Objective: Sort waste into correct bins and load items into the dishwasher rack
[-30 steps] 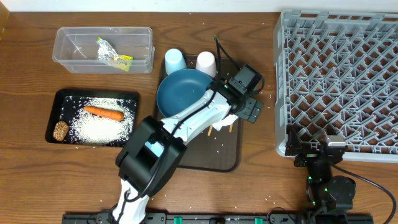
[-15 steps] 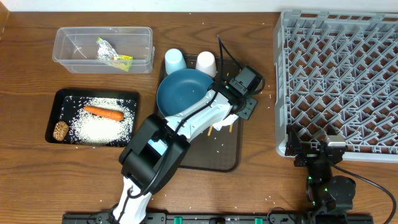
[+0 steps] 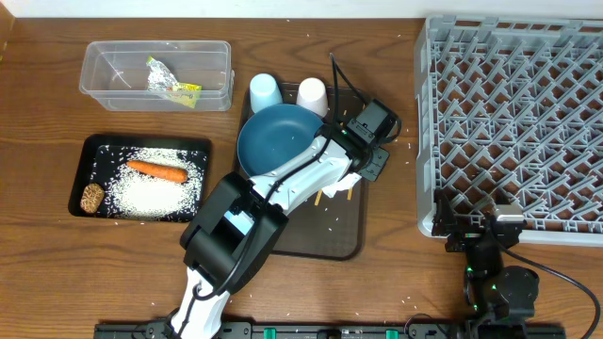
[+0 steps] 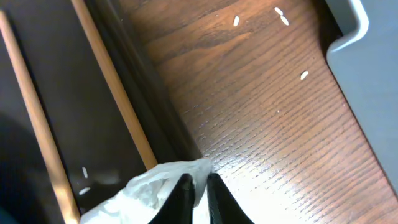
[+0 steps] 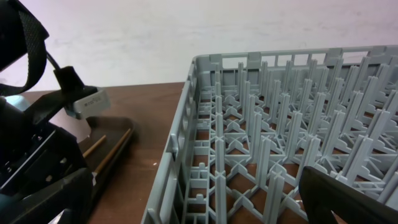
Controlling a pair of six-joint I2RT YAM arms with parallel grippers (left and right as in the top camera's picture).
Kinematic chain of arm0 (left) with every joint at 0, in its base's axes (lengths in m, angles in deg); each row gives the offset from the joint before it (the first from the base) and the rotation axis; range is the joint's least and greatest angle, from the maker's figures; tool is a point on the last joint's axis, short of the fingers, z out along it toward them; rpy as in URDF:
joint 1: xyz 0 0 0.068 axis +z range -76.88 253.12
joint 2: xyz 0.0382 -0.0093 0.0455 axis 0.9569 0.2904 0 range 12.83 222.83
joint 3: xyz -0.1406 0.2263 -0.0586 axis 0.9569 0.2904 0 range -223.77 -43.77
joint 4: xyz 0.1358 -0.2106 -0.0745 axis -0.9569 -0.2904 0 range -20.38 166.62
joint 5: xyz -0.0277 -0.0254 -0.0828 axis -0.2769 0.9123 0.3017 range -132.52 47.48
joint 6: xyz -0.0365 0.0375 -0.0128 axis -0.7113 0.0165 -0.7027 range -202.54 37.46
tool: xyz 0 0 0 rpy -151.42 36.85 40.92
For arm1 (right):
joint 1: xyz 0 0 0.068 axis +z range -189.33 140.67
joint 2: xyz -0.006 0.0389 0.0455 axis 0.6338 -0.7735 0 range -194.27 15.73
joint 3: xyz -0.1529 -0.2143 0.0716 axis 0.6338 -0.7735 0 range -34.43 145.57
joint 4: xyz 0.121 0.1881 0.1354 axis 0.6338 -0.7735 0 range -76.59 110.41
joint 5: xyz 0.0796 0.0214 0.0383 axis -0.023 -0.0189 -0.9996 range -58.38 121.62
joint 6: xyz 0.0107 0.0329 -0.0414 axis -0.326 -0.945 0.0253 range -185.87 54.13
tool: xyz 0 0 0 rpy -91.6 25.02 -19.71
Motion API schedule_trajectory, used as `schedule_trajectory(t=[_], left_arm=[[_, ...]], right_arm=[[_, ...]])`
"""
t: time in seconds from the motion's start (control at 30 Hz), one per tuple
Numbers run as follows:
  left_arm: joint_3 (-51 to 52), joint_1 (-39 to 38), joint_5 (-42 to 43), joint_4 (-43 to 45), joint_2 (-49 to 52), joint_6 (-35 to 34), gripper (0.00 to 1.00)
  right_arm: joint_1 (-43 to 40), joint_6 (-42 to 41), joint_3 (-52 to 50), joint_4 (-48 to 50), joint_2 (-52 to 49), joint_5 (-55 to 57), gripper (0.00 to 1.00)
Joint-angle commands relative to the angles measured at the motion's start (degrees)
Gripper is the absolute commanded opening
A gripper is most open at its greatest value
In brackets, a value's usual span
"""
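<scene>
My left gripper (image 4: 198, 180) is shut on a crumpled white tissue (image 4: 149, 190) at the right edge of the brown serving tray (image 3: 320, 235). In the overhead view this gripper (image 3: 364, 171) sits just right of the dark-blue plate (image 3: 273, 137). Two wooden chopsticks (image 4: 112, 81) lie on the tray beside the tissue. A light-blue cup (image 3: 265, 92) and a white cup (image 3: 312, 94) stand behind the plate. The grey dishwasher rack (image 3: 513, 113) fills the right side. My right gripper (image 3: 480, 228) rests open at the rack's near left corner (image 5: 205, 143), nothing between its fingers.
The black tray (image 3: 89, 151) at the left holds a carrot (image 3: 155, 170), a brown lump (image 3: 91, 197) and rice (image 3: 151, 193). The clear tub (image 3: 113, 89) behind it holds a foil wrapper (image 3: 172, 83). Loose rice grains (image 4: 280, 14) dot the wooden table.
My left gripper has gone from open to shut, pinching the tissue. The arm has barely shifted. The right arm has not moved.
</scene>
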Motion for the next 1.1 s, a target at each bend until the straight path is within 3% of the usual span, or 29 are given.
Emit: schedule_trajectory(t=[0.0,0.2,0.5,0.6,0.8,1.07], left_arm=[[0.2,-0.1,-0.5,-0.2,0.9,0.3,0.06],[-1.0,-0.1,-0.5,-0.6,-1.4,-0.3,0.06],[-1.0,0.7,-0.5,0.2,-13.5,-0.3,0.06],[-1.0,2.4,-3.0,0.8,-17.3,-3.2,0.06],[-1.0,10.7,-7.0,3.7,-22.5,-7.5,0.06],[-1.0,27.9,-7.5,6.3,-22.8,-21.5,0.06]], right_arm=[[-1.0,0.5,-0.1,-0.2,-0.1,0.0,0.99],[-1.0,0.5,-0.1,-0.2,-0.1,0.0,0.99],[-1.0,0.5,-0.1,-0.2,-0.1,0.0,0.99],[-1.0,0.5,-0.1,-0.2,-0.1,0.0,0.99],[-1.0,0.5,-0.1,-0.2,-0.1,0.0,0.99],[-1.0,0.5,-0.1,-0.2,-0.1,0.0,0.99]])
